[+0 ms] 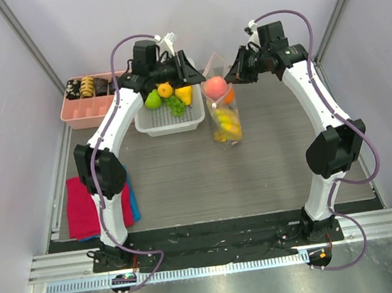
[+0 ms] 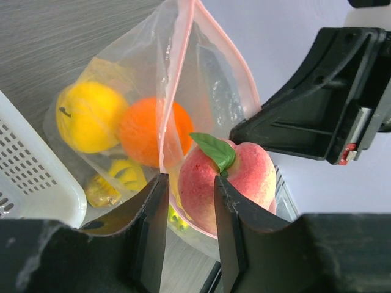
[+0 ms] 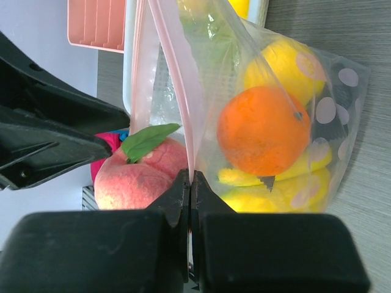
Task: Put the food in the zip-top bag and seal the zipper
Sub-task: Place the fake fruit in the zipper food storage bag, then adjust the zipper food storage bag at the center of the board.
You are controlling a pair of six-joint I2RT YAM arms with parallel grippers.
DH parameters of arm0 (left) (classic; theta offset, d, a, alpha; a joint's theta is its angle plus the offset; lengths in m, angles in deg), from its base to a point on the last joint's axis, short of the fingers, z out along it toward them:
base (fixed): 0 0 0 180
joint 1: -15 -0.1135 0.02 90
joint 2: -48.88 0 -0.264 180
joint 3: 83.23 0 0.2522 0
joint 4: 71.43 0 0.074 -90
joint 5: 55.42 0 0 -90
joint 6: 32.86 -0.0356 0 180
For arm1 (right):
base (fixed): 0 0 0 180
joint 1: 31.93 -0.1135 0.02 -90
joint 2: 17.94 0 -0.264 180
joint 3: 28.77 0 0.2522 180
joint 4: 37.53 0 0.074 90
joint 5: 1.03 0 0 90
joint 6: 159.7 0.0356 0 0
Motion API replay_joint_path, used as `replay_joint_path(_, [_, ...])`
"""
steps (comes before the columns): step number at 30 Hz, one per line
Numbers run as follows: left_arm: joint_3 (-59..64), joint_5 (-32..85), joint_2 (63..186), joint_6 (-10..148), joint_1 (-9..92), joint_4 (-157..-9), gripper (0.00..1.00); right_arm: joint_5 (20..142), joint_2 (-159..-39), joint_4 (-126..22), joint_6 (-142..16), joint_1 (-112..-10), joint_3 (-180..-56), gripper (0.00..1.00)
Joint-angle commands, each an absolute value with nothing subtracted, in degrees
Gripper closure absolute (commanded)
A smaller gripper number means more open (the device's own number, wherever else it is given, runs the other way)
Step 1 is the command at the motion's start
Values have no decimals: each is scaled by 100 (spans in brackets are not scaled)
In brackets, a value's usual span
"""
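The clear polka-dot zip-top bag (image 1: 225,125) (image 2: 214,85) (image 3: 342,110) hangs upright with its mouth wide. Inside it lie an orange (image 2: 146,131) (image 3: 263,131), a yellow fruit (image 2: 88,116) (image 3: 281,67) and a banana (image 3: 275,171). A pink peach (image 1: 216,87) (image 2: 244,177) (image 3: 140,177) with a green leaf rests in the mouth. My right gripper (image 1: 232,78) (image 3: 190,174) is shut on the bag's pink zipper edge and holds it up. My left gripper (image 1: 198,75) (image 2: 190,180) stands just short of the peach, with a gap between its fingers and nothing clamped.
A white slatted basket (image 1: 172,124) (image 2: 36,183) left of the bag holds green, orange and yellow fruit and grapes. A pink divided tray (image 1: 81,110) with dark snacks sits at the far left. A red and blue cloth (image 1: 82,207) lies near the left arm.
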State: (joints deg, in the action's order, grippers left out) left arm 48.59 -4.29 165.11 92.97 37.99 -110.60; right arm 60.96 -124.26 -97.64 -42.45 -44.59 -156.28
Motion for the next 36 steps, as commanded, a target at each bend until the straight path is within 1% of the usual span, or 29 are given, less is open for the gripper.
replay_joint_path(1, [4972, -445, 16569, 9431, 3821, -10900, 62, 5988, -12033, -9585, -4298, -4485, -15670, 99])
replay_joint_path(8, [4866, -216, 16367, 9090, 3768, -10928, 62, 6005, -11998, -9576, -4298, -4423, -15582, 99])
replay_joint_path(12, [4638, -14, 16103, 9053, 3689, -10708, 59, 5996, -11998, -9585, -4298, -4406, -15591, 99])
replay_joint_path(15, [4690, -83, 16208, 9036, 3680, -10918, 57, 5979, -11998, -9594, -4298, -4406, -15582, 99])
replay_joint_path(21, [4708, -347, 16384, 9194, 3698, -10928, 58, 5970, -11998, -9585, -4298, -4406, -15582, 99])
replay_joint_path(28, [4699, -681, 16472, 9264, 3829, -10884, 62, 5926, -12007, -9567, -4272, -4414, -15591, 99])
replay_joint_path(31, [4577, -664, 16428, 9291, 3847, -10954, 67, 5926, -11989, -9567, -4280, -4406, -15564, 99])
replay_joint_path(34, [4602, -646, 16402, 9221, 3838, -11155, 77, 5935, -11945, -9576, -4298, -4397, -15538, 99])
replay_joint_path(35, [4620, -637, 16384, 9133, 3830, -11208, 86, 5935, -11928, -9594, -4307, -4371, -15547, 99])
replay_joint_path(36, [4689, -603, 16349, 9063, 3812, -11235, 91, 5961, -11910, -9611, -4307, -4362, -15538, 99])
